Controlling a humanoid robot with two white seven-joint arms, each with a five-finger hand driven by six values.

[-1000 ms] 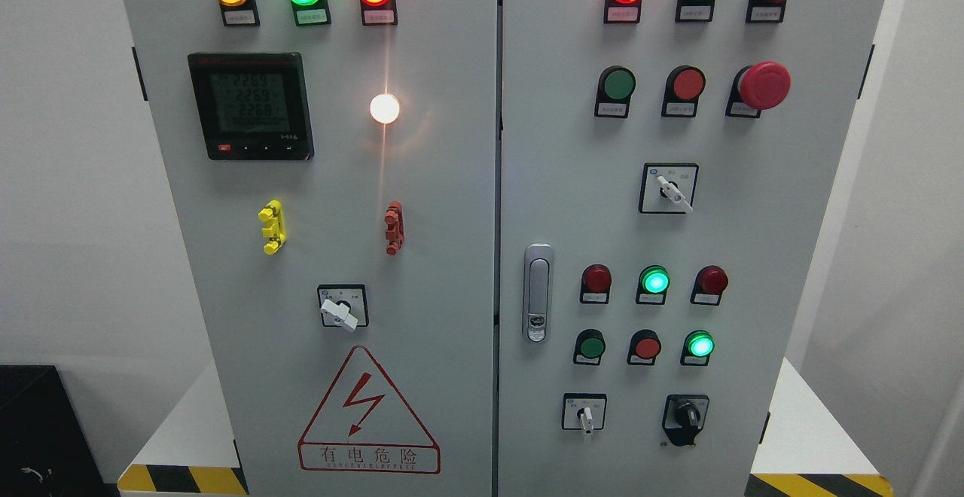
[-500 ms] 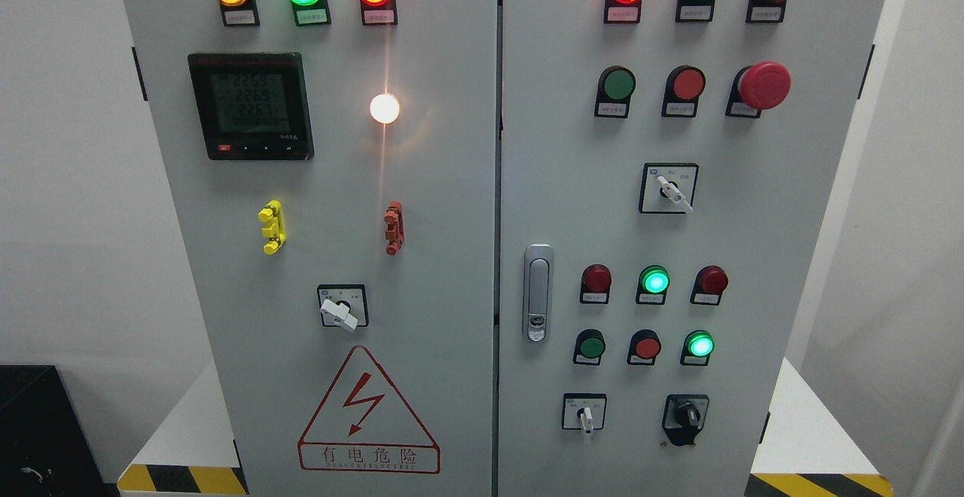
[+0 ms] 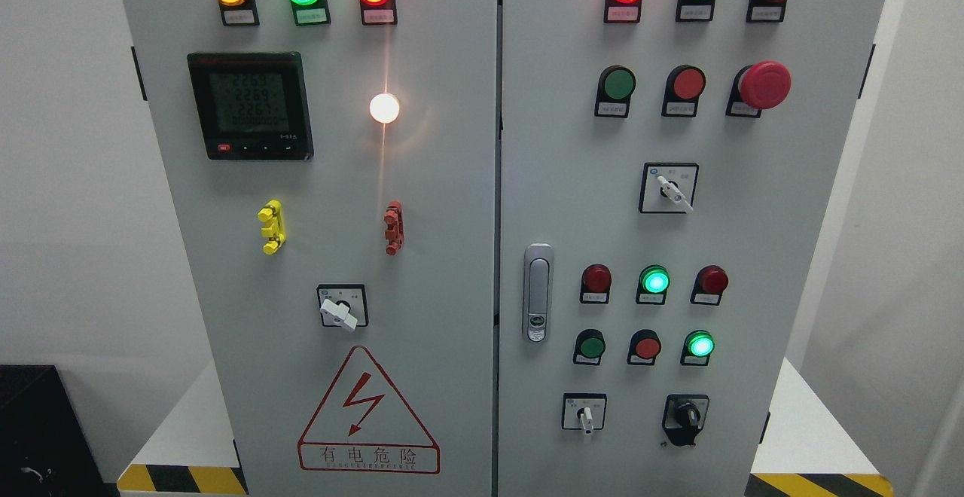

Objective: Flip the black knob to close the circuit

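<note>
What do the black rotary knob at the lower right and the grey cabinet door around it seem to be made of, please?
Black rotary knob: probably moulded plastic, with a dull sheen and soft edges. Grey cabinet door: likely painted sheet metal, flat with an even matte coat.

The single head view faces the cabinet [image 3: 497, 181] squarely from close range, tilted slightly downward; no hand shows for reference.

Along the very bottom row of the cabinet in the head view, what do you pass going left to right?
Red warning triangle → white-handled switch → black knob.
</note>
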